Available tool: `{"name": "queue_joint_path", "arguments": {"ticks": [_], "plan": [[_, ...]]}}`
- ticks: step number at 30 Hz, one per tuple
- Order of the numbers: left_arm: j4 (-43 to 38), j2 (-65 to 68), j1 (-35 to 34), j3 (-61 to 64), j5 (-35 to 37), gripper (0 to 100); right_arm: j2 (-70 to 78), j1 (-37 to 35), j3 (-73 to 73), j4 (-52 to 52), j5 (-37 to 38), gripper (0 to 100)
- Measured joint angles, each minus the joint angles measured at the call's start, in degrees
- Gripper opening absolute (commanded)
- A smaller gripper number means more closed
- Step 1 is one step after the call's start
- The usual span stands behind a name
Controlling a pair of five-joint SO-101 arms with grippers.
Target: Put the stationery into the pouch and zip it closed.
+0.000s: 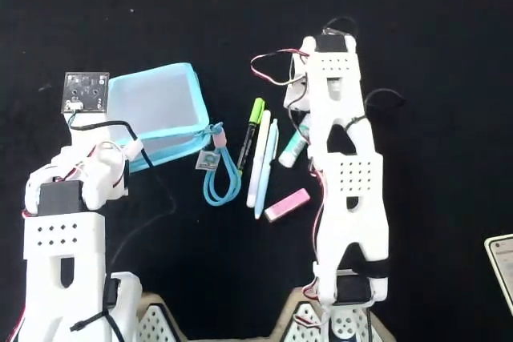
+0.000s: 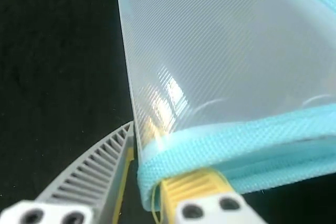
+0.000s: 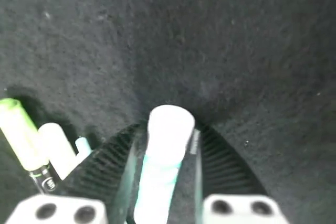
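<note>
White printed shells, hole-grid panels, black servos [image 1: 60, 196] on left arm [image 1: 62, 246] and right arm [image 1: 346, 190]. Red and black cables [image 1: 272, 79] off right wrist. Bare camera board [image 1: 84, 92] on left. Left fingers [image 2: 100, 177] grey/yellow, right fingers [image 3: 105, 171] black, ribbed.

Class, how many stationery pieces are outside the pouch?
5. Side by side: a green-capped pen, white pen, light blue pen; a pink eraser by their tips; a white-and-teal stick in the right claw. The arm may hide more.

A black cloth [image 1: 433, 46] covers the table; a pale card [image 1: 502, 266] lies at its right edge
</note>
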Motion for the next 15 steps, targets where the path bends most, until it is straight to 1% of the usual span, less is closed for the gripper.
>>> {"name": "queue_joint_path", "arguments": {"ticks": [5,12,15], "plan": [[0.00,0.00,0.00,0.09,0.00,3,-0.53,0.00,0.18,0.00,0.26,1.1],[0.00,0.00,0.00,0.26,0.00,3,-10.99,-1.93,0.53,0.00,9.32,1.1],[0.00,0.00,0.00,0.35,0.00,3,-17.67,-1.76,3.96,0.00,12.31,1.1]]}}
